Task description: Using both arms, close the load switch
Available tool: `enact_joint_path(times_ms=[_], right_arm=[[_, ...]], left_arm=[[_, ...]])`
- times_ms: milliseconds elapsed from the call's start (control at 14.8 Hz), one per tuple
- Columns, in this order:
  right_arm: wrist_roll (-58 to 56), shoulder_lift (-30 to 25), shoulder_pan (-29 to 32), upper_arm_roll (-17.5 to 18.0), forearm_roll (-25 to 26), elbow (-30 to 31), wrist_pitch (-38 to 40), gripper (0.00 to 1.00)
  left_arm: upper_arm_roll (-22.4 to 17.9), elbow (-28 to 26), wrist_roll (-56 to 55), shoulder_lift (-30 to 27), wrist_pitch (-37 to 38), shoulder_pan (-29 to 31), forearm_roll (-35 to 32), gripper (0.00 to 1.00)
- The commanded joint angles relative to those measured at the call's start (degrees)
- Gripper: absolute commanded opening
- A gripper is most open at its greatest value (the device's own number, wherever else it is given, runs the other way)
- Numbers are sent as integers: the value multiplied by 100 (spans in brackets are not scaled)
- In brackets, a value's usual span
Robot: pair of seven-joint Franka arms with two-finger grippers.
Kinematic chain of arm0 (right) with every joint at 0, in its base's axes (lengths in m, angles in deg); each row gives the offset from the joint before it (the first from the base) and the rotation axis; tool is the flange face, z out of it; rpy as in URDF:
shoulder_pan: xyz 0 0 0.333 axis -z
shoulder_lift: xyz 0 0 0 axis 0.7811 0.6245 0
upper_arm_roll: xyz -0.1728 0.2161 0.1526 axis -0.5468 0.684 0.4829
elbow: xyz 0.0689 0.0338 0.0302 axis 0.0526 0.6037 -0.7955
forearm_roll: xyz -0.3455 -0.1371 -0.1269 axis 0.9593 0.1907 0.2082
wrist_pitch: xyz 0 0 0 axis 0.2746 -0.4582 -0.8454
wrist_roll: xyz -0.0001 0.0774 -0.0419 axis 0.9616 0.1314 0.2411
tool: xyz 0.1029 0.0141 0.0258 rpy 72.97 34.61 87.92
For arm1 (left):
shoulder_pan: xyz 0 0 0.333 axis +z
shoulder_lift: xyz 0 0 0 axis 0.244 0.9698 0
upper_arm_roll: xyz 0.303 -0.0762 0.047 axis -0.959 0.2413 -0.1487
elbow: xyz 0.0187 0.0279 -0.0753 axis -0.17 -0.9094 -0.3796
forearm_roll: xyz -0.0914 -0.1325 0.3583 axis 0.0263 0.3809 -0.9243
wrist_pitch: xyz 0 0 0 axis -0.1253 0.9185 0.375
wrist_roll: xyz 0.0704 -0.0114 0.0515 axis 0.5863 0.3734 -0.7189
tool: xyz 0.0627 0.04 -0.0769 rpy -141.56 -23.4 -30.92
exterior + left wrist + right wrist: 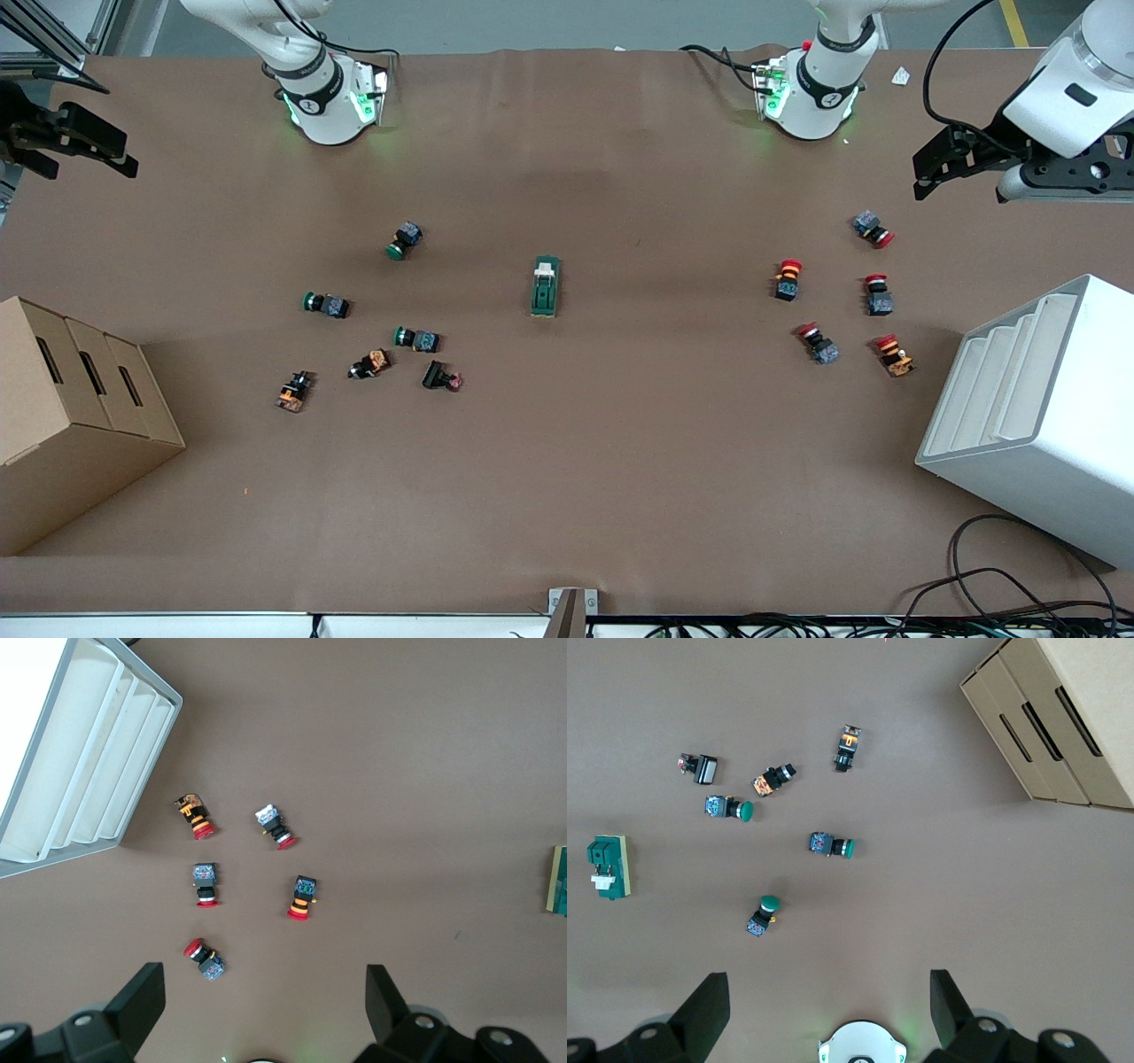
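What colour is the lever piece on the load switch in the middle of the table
White or cream, on the dark green load switch; the right wrist view shows it best.

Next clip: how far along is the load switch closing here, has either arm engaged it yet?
Nothing looks done. The load switch lies alone mid-table, untouched. Nothing is in hand: the left end effector hangs open at its end of the table, above the red push buttons; the right end effector hangs open at the other end, above the green push buttons. Left: both arms must reach the switch and close it.
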Motion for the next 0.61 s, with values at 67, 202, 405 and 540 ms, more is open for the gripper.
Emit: enact_joint_path(times_ms=[67,202,405,540], right_arm=[[18,-128,72,57,-18,129,-53,100],[18,-128,63,57,-9,129,-79,100],[9,-128,63,57,9,129,-132,100],[9,-128,37,66,105,129,-176,100]], left_arm=[[22,196,81,87,28,46,-2,100],[31,485,81,315,72,-33,59,100],[311,1284,2,921,344,-401,165,100],[469,1348,-321,1098,336,-708,209,100]])
